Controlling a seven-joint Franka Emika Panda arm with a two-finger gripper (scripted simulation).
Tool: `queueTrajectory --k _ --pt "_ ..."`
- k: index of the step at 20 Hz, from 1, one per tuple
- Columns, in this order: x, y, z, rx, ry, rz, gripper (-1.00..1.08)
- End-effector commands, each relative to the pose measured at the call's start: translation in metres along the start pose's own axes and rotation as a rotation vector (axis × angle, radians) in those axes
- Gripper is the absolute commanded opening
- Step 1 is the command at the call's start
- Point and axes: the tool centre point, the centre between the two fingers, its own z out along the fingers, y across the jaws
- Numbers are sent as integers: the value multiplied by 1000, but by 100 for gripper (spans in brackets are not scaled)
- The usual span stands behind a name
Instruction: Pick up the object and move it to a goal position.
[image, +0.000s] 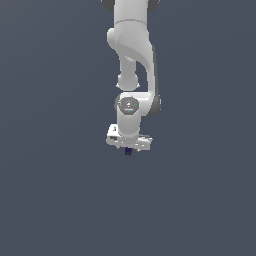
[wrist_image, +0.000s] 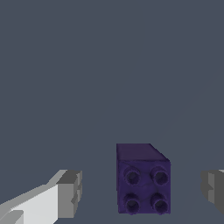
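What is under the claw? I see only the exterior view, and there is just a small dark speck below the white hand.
Observer: The speck is a dark purple block; the wrist view shows four round studs on the face toward the camera.
Operator: Is the claw already closed on it?
Observer: No. The claw is open, and the block sits between the two fingertips with a gap visible on each side.
Operator: Is the block centred between them?
Observer: Yes, roughly. In the wrist view the gap to one fingertip is about as wide as the gap to the other.
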Motion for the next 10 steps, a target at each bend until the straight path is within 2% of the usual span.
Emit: queueTrajectory --k 1,6,7,10 --pt "0 0 10 0 1 1 100" --pt "1 0 17 0 1 1 100" --pt "1 0 17 0 1 1 -100" --pt "1 0 17 0 1 1 -100"
